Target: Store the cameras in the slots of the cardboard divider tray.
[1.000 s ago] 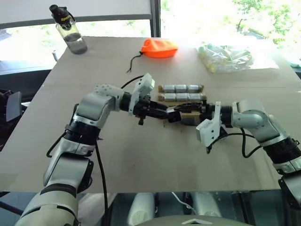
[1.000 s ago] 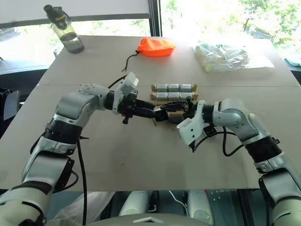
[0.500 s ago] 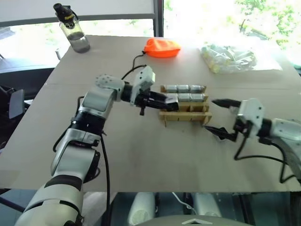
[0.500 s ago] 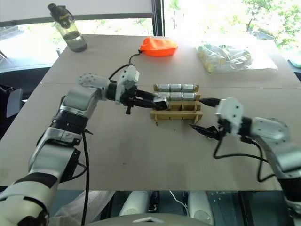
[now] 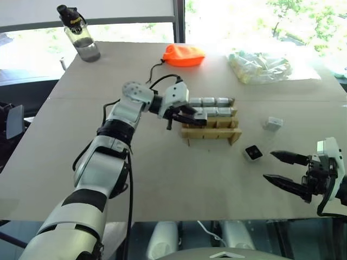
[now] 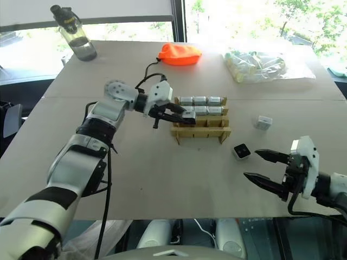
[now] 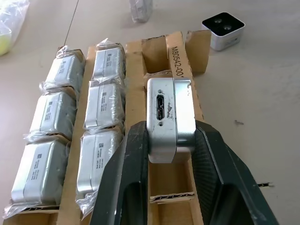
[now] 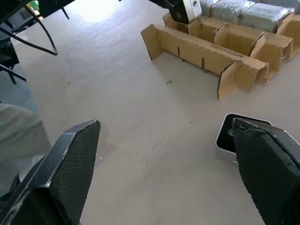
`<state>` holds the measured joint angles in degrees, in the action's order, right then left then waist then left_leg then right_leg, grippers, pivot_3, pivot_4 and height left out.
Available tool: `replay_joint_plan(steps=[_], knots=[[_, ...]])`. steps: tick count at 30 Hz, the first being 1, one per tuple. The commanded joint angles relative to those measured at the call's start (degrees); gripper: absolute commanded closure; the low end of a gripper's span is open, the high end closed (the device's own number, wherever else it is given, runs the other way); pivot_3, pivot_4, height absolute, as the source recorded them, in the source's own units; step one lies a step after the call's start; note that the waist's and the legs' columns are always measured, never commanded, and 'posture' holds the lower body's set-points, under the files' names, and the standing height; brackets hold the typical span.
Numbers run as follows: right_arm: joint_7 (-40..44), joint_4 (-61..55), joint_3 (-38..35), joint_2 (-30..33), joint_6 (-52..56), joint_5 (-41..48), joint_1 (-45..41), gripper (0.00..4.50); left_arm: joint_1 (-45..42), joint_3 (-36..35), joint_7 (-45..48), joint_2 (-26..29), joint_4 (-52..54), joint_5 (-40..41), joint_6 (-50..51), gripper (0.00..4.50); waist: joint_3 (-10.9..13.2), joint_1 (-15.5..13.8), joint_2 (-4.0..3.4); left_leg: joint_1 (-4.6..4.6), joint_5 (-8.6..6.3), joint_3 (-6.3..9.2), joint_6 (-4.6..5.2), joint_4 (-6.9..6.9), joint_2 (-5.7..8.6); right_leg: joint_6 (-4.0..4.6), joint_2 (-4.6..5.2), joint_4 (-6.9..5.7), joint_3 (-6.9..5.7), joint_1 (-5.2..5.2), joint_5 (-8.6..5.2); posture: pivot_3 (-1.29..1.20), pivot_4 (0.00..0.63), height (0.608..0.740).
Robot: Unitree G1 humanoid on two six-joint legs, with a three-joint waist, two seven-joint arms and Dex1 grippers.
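My left gripper [image 5: 198, 120] is shut on a silver-grey camera [image 7: 168, 112], holding it by its sides just above the third row of the cardboard divider tray [image 5: 209, 134]. The tray's two far rows are filled with several wrapped cameras [image 7: 101, 101]. Right of the tray, a camera with its black lens face up [image 5: 253, 153] lies loose on the table. Another pale camera [image 5: 273, 123] lies farther back. My right gripper [image 5: 268, 166] hangs open and empty near the table's front right, close to the black-faced camera [image 8: 225, 138].
At the table's back stand a water bottle [image 5: 80, 35], an orange drawstring pouch [image 5: 184, 54] and a clear bag of pale rolls [image 5: 260, 65]. The front row of the tray [image 8: 197, 47] has open slots.
My right gripper opened, left the tray's front and drew back to the front right. The left gripper carried the silver camera over the tray and rolled. Two loose cameras are now uncovered.
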<state>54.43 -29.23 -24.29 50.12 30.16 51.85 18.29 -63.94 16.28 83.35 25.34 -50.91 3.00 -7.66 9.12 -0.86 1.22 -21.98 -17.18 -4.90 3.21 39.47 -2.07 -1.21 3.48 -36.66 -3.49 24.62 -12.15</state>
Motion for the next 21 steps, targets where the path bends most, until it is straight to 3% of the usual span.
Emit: replay_joint_plan(steps=[1, 12, 21], knots=[[-0.3, -1.5, -2.9, -0.6, 0.2, 0.7, 0.0, 0.05, -1.9, -0.6, -0.1, 0.2, -2.3, -1.7, -2.3, 3.79, 0.0, 0.0, 0.01, 0.00, 0.00, 0.00, 0.00, 0.00, 0.00, 0.00, 0.00, 0.00, 0.01, 0.00, 0.00, 0.00, 0.150, 0.740], [-0.7, -0.3, -3.6, -1.2, 1.0, 0.1, -2.1, 0.05, -0.1, -0.3, 0.4, 0.8, -4.1, -4.8, -4.2, 3.79, 0.0, 0.0, 0.03, -0.02, 0.00, 0.03, 0.00, 0.00, -0.02, 0.00, 0.01, 0.01, 0.00, 0.01, 0.00, 0.00, 0.150, 0.740], [-0.6, 0.0, -3.3, -1.4, 0.6, -1.1, -2.5, 0.05, 4.5, -0.2, 3.5, 0.7, 3.8, -3.9, 5.7, 3.79, -0.1, 0.0, 0.04, 0.02, 0.00, 0.02, -0.01, -0.01, -0.06, 0.00, 0.00, -0.03, 0.03, 0.00, 0.00, 0.00, 0.150, 0.740]])
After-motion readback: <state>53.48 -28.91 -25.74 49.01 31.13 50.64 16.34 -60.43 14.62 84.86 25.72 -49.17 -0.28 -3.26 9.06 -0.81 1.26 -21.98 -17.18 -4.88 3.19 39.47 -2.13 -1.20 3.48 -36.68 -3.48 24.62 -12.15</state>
